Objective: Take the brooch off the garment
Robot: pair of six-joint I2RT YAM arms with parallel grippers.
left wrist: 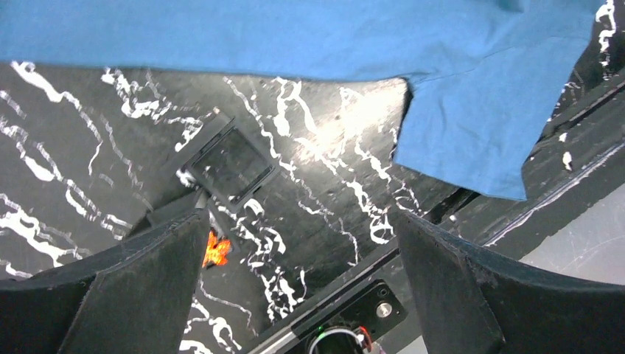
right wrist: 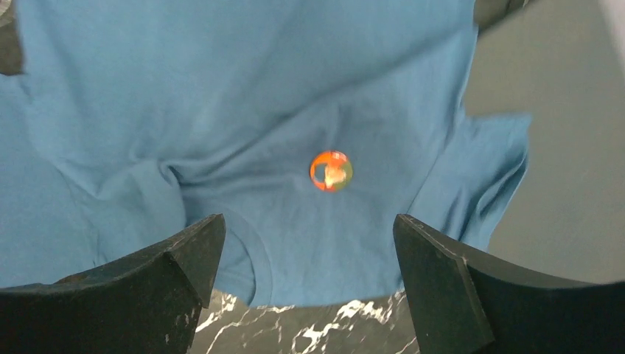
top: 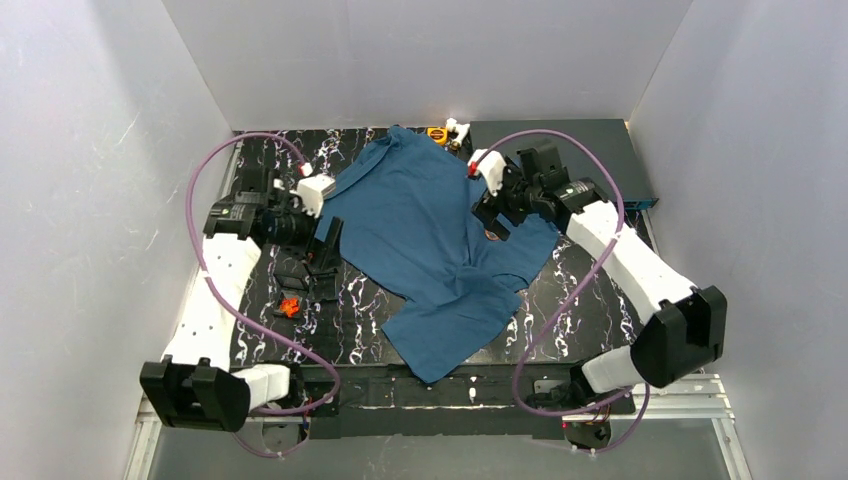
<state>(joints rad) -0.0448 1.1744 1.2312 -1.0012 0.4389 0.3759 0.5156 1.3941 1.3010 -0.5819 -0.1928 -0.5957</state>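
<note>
The garment is a dark teal T-shirt spread across the black marbled table. In the right wrist view a small round orange brooch sits pinned on the cloth, a little ahead of my right gripper. That gripper is open with nothing between its fingers, and hovers over the shirt's right side. The brooch is visible in the top view. My left gripper is open and empty over bare table, just left of the shirt's edge, and shows in the top view.
A small orange-red piece lies on the table by the left gripper, beside a flat black square. A yellow and white object sits at the back edge. A grey panel covers the back right corner. White walls enclose the table.
</note>
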